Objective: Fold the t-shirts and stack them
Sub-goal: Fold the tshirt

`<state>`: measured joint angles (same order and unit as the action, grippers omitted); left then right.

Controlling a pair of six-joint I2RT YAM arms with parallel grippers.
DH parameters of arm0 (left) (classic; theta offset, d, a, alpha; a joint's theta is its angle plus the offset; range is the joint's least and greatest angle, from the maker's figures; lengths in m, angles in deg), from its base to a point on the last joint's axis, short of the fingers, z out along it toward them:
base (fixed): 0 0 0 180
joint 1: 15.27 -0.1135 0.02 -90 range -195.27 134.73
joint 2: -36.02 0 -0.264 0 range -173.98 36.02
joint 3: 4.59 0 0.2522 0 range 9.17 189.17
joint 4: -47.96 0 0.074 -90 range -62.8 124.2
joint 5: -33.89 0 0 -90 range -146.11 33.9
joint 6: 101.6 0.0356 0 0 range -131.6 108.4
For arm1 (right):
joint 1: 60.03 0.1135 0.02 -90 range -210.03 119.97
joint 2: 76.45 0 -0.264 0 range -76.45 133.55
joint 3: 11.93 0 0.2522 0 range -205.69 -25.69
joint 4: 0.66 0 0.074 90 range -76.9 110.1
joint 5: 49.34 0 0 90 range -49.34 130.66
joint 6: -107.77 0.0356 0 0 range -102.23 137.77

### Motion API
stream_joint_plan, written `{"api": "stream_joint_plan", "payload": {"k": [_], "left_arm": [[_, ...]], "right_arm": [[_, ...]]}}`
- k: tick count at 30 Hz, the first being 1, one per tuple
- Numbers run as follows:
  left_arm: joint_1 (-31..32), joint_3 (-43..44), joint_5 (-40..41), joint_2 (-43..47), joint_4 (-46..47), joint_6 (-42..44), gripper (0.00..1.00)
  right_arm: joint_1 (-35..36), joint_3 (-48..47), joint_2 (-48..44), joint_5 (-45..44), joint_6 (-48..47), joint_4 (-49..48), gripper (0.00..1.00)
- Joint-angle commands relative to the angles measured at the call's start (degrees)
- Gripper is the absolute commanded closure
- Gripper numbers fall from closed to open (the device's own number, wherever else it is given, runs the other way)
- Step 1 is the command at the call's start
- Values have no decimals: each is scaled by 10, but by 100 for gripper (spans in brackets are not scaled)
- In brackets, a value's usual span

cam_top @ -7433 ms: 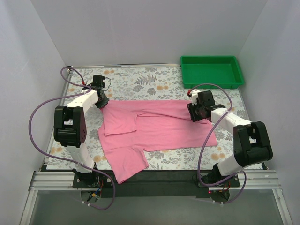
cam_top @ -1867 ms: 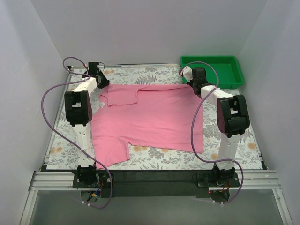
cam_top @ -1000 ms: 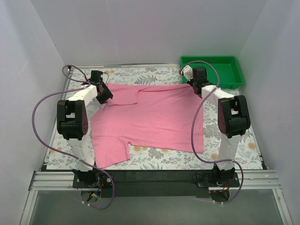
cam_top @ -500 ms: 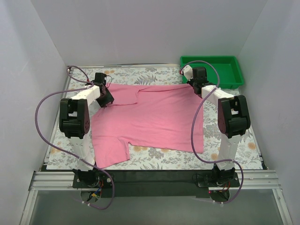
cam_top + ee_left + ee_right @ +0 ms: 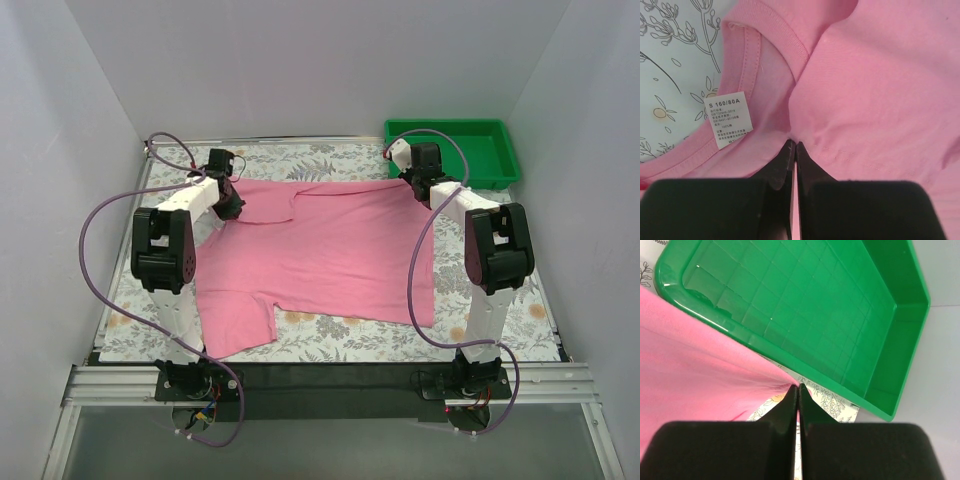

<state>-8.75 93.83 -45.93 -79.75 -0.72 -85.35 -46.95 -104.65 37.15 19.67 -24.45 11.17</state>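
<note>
A pink t-shirt (image 5: 320, 255) lies spread across the floral table, one sleeve toward the near left. My left gripper (image 5: 232, 207) is at the shirt's far left, shut on the fabric by the neckline; the left wrist view shows the collar and a white size label (image 5: 729, 119) just past the fingertips (image 5: 793, 145). My right gripper (image 5: 415, 185) is at the shirt's far right corner, shut on the pink fabric (image 5: 700, 365), right beside the green tray (image 5: 805, 295).
The green plastic tray (image 5: 452, 152) stands at the back right corner with nothing in it. White walls enclose the table on three sides. Purple cables loop from both arms. The table's floral cloth (image 5: 300, 160) shows behind the shirt.
Both grippers carried the shirt's far edge toward the back and spread it flatter. In the last second my left gripper moved slightly right at the folded flap's near edge; the right one stayed still.
</note>
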Motion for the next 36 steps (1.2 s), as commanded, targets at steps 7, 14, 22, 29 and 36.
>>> {"api": "stream_joint_plan", "payload": {"k": [7,14,22,29,36], "left_arm": [[1,60,21,77,-30,1,100],[1,49,19,147,-41,-10,100],[-16,38,-7,202,-28,-33,100],[-17,57,-60,225,-37,-51,100],[-20,41,-58,266,-32,-57,100]], "right_arm": [[-4,-2,-58,-6,1,-12,99],[-3,27,-83,-7,6,-6,99],[-3,42,-79,-1,18,-2,99],[0,39,-77,-3,19,9,99],[5,50,-80,-11,20,13,99]]}}
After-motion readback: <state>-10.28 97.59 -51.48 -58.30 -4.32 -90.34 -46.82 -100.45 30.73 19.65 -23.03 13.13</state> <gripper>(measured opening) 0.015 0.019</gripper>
